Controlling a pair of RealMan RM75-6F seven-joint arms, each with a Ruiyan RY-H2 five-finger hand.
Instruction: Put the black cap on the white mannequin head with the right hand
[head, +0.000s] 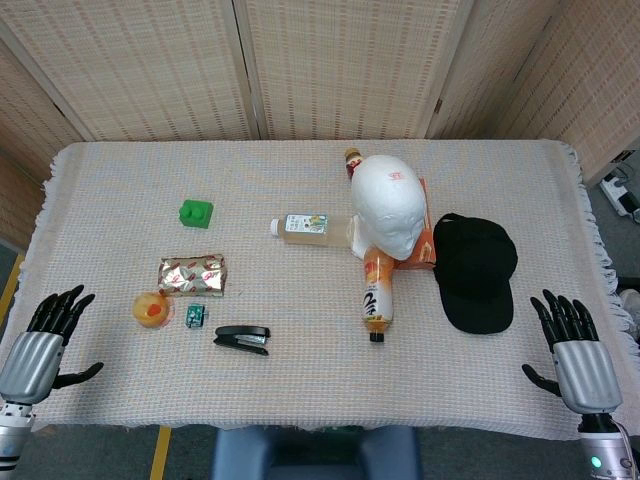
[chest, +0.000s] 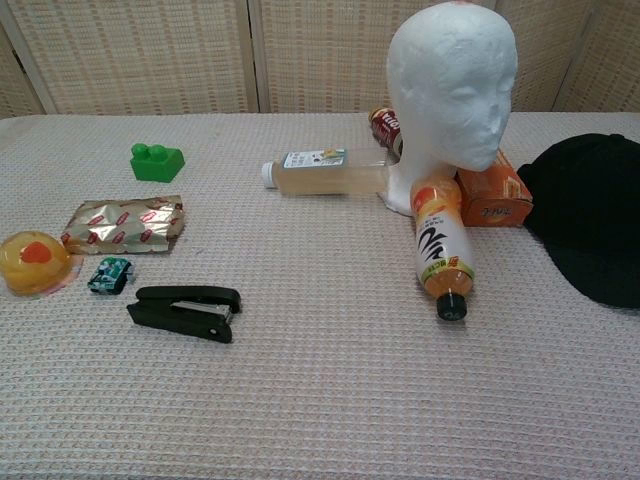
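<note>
The black cap (head: 474, 268) lies flat on the table, right of the white mannequin head (head: 390, 206), its brim toward the front edge. The chest view catches the cap (chest: 592, 215) at the right border and the mannequin head (chest: 450, 95) upright, facing front right. My right hand (head: 574, 355) hovers at the table's front right corner, fingers spread and empty, a short way in front of and right of the cap. At the front left corner my left hand (head: 42, 345) is open too. Neither hand shows in the chest view.
An orange bottle (head: 377, 289) lies in front of the head, an orange box (head: 426, 243) between head and cap, a pale drink bottle (head: 309, 227) to its left. Further left: green block (head: 196, 213), foil packet (head: 192, 274), orange jelly cup (head: 151, 309), black stapler (head: 243, 338).
</note>
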